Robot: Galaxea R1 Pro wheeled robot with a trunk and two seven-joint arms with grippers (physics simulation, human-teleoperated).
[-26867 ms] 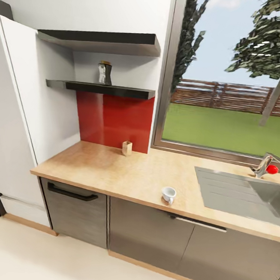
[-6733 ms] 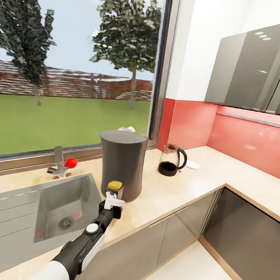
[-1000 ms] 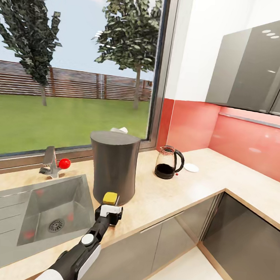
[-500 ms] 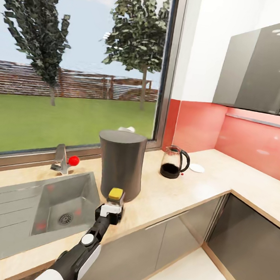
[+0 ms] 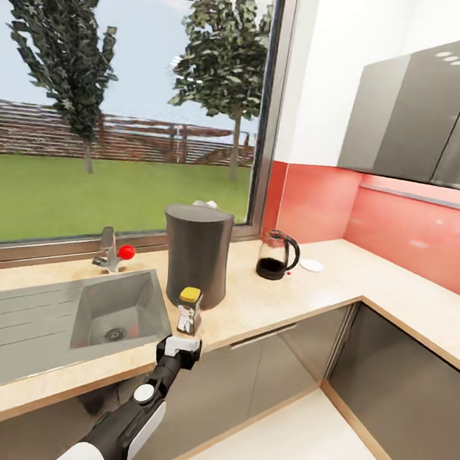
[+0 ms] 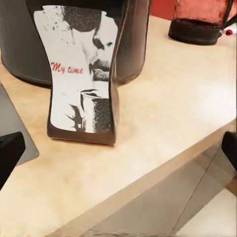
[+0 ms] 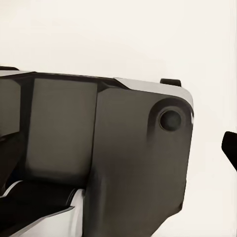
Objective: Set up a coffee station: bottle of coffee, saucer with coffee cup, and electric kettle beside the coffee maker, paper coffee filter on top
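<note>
The kitchen countertop, light beige wood grain, runs from the left under the window and turns toward the near right at the corner, above glossy dark grey cabinet fronts. A steel sink is sunk into it at left, with a tap bearing a red knob behind it on the far side. The coffee maker, a tall dark grey tapered cylinder, stands upright on the counter just right of the sink, with something pale showing at its far top edge, too small to identify. The electric kettle, clear glass with black lid and loop handle, stands to the right of the coffee maker, well apart from it, dark in its lower part. The saucer, flat and white, lies just right of the kettle, nothing on it. The bottle of coffee, dark brown with yellow lid and white label, stands upright on the counter on the near side of the coffee maker, just beside its base; the left wrist view shows the label reading "My time" and the bottle resting on the wood near the counter's front edge. The left gripper sits just on the near side of the bottle, fingers spread, not touching it; the fingertips sit at the margins of the left wrist view, clear of the bottle. The right wrist view shows dark robot housing and one dark fingertip; whether that right gripper is spread or pressed together cannot be told.
</note>
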